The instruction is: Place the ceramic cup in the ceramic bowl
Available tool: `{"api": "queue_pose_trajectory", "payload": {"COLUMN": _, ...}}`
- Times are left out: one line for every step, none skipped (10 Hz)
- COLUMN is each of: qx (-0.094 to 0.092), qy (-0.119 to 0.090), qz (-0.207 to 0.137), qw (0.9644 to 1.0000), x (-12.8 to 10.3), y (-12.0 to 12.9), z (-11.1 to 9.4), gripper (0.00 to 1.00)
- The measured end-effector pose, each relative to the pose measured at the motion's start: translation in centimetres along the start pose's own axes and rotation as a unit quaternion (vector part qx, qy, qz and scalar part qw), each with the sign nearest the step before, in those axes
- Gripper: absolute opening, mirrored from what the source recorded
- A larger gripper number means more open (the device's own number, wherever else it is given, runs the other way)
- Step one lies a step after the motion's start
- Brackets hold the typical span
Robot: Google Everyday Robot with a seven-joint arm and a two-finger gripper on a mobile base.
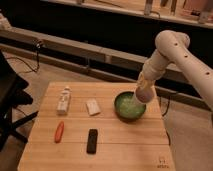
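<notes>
The ceramic bowl (128,107), wide and green, sits at the right of the wooden table (120,155). My gripper (144,90) hangs from the white arm (172,50) over the bowl's right rim. It is shut on the ceramic cup (143,95), a small pale round cup held partly over the bowl's inside. The cup's lower part overlaps the bowl's edge in my view, and I cannot tell whether they touch.
On the table's left half lie a white bottle (63,100), a small white block (93,107), an orange-red stick (59,131) and a black bar (92,140). A dark chair (10,100) stands at the left. A low ledge (75,47) runs behind the table.
</notes>
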State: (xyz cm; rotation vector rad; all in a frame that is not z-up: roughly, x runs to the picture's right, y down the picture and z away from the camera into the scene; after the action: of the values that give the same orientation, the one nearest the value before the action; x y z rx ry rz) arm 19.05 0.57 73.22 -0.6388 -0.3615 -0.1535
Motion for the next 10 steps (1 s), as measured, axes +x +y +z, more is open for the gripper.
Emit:
{"api": "queue_pose_trajectory", "payload": {"qx": -0.001, "qy": 0.001, "qz": 0.000, "qw": 1.0000, "x": -0.1, "y": -0.1, "z": 0.5, "gripper": 0.00}}
{"api": "queue_pose_trajectory", "payload": {"qx": 0.000, "qy": 0.001, "qz": 0.000, "qw": 1.0000, "x": -0.6, "y": -0.5, "z": 0.4, "gripper": 0.00}}
{"api": "queue_pose_trajectory", "payload": {"qx": -0.003, "qy": 0.002, "qz": 0.000, "qw": 1.0000, "x": -0.8, "y": -0.7, "z": 0.2, "gripper": 0.00}}
{"api": "queue_pose_trajectory", "payload": {"qx": -0.006, "qy": 0.003, "qz": -0.003, "qw": 1.0000, "x": -1.3, "y": -0.9, "z": 0.3, "gripper": 0.00}}
{"api": "queue_pose_trajectory", "payload": {"qx": -0.008, "qy": 0.005, "qz": -0.004, "qw": 0.9999, "x": -1.4, "y": -0.8, "z": 0.5, "gripper": 0.00}}
{"api": "queue_pose_trajectory", "payload": {"qx": -0.006, "qy": 0.004, "qz": -0.005, "qw": 1.0000, "x": -1.5, "y": -0.8, "z": 0.9, "gripper": 0.00}}
{"api": "queue_pose_trajectory", "payload": {"qx": -0.005, "qy": 0.003, "qz": -0.004, "qw": 1.0000, "x": -1.2, "y": -0.8, "z": 1.5, "gripper": 0.00}}
{"api": "queue_pose_trajectory", "payload": {"qx": -0.004, "qy": 0.002, "qz": -0.003, "qw": 1.0000, "x": -1.0, "y": -0.8, "z": 1.8, "gripper": 0.00}}
{"api": "queue_pose_trajectory", "payload": {"qx": -0.003, "qy": 0.001, "qz": -0.003, "qw": 1.0000, "x": -0.8, "y": -0.8, "z": 2.0, "gripper": 0.00}}
{"api": "queue_pose_trajectory", "payload": {"qx": -0.005, "qy": 0.002, "qz": -0.005, "qw": 1.0000, "x": -0.9, "y": -0.8, "z": 2.1, "gripper": 0.00}}
